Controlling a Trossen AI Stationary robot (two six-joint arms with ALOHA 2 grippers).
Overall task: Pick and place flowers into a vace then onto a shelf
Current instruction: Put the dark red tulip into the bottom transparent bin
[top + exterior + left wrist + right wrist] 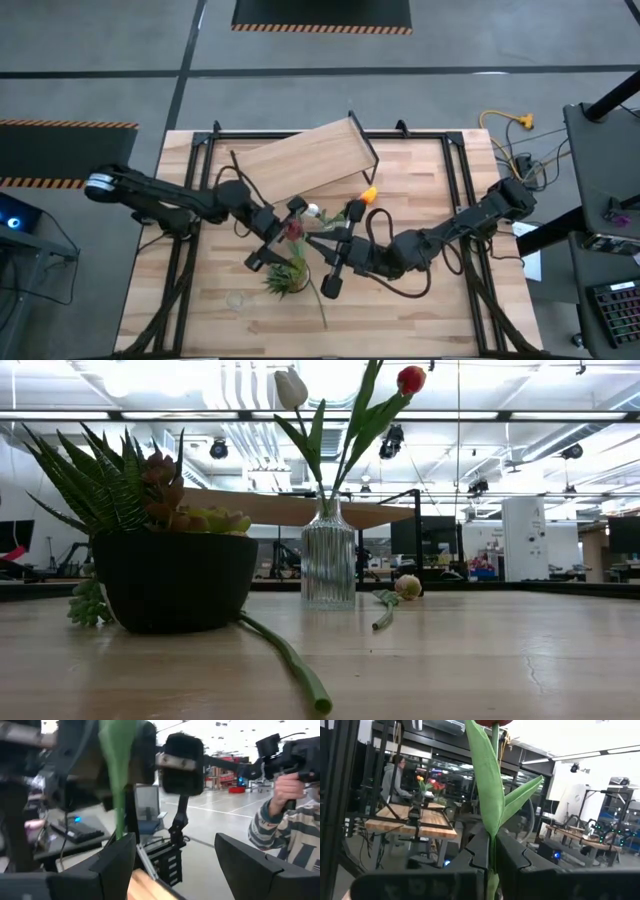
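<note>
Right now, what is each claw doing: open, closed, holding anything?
Left claw: open, holding nothing.
Right claw: closed on a tulip stem.

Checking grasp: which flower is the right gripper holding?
A separate red tulip held up clear of the vase; the right gripper is shut on its stem. The white tulip in the vase is free.
</note>
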